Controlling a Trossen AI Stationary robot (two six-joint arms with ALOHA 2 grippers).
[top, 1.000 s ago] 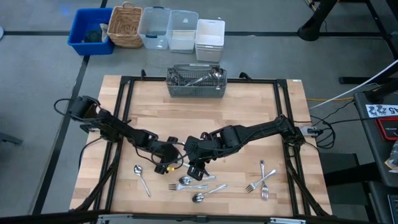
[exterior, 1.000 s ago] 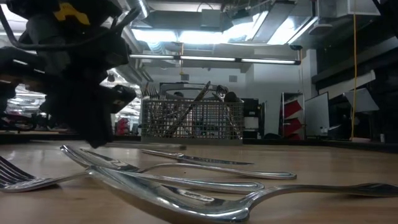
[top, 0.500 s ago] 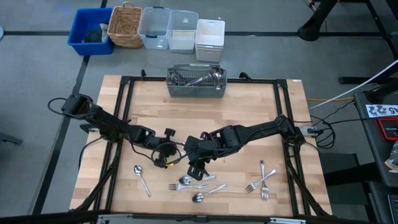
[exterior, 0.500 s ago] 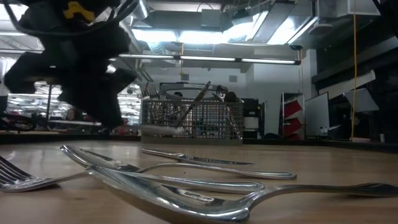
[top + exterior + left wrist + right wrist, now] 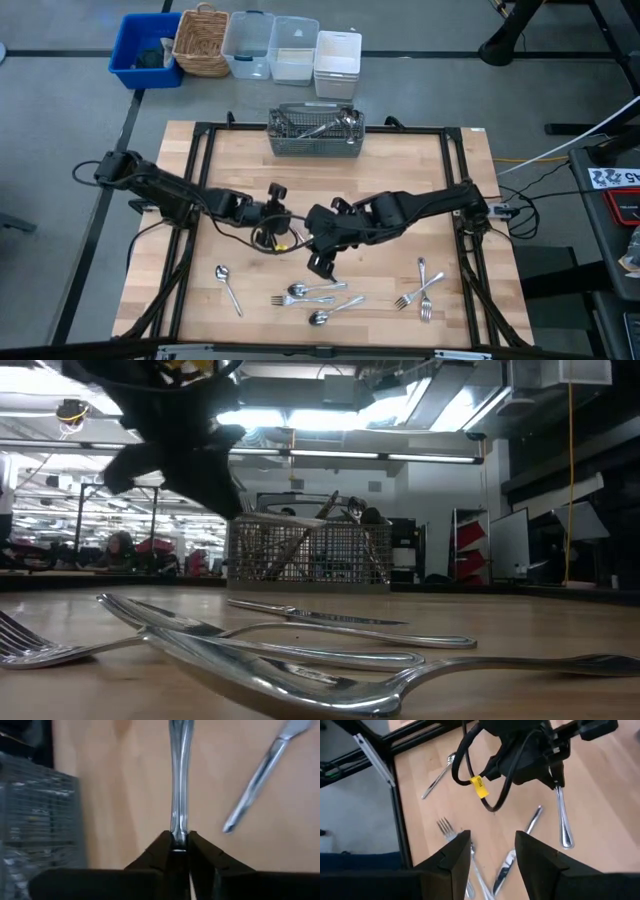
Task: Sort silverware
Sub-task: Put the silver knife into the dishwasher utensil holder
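Over the middle of the table (image 5: 400, 180), I am seeing the left gripper (image 5: 177, 842) pinching one piece of silverware (image 5: 562, 820) by an end, clear of the wood; which kind it is I cannot tell. The right gripper (image 5: 492, 852) is hanging just beside it, fingers spread and holding nothing. More silverware is lying along the table's near edge (forks (image 5: 418, 296) and spoons (image 5: 318, 317)), and the grey mesh basket (image 5: 315, 132) is standing at the far edge, its contents hard to make out.
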